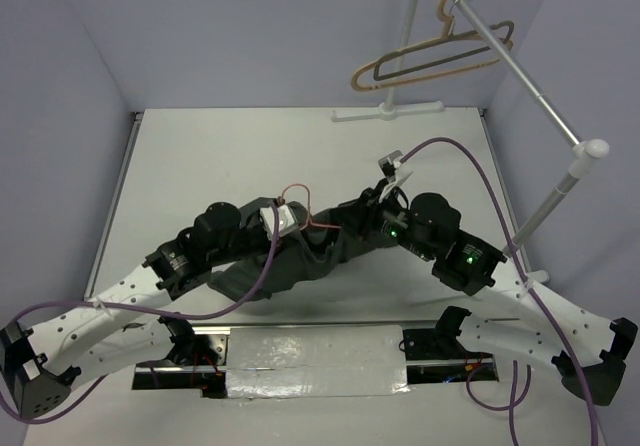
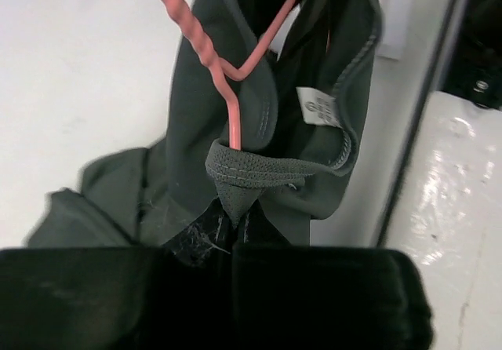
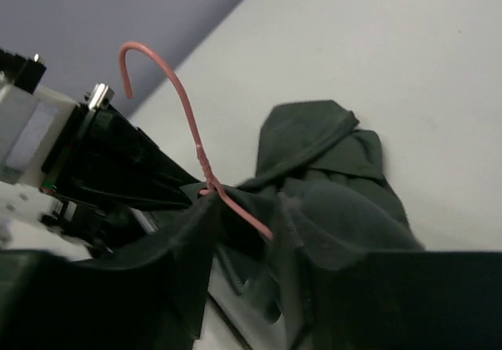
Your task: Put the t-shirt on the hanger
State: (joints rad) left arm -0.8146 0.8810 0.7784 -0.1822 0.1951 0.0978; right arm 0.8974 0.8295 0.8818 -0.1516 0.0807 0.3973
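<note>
left gripper point(image 2: 233, 234) — clenched on the collar band of the dark grey cotton t-shirt point(image 2: 314, 154) | thin pink wire hanger point(image 2: 205, 52) — twisted neck just above that pinch, wire arms inside the neck opening, hook upward | right gripper point(image 3: 263, 256): grip cannot be told, shirt fabric bunched at its fingers | shirt body draped onto white table point(image 1: 200, 156)

The white table point(image 1: 200, 156) carries a rumpled dark t-shirt point(image 1: 290, 266) mid-surface and a rack base point(image 1: 390, 112) at its far edge.
</note>
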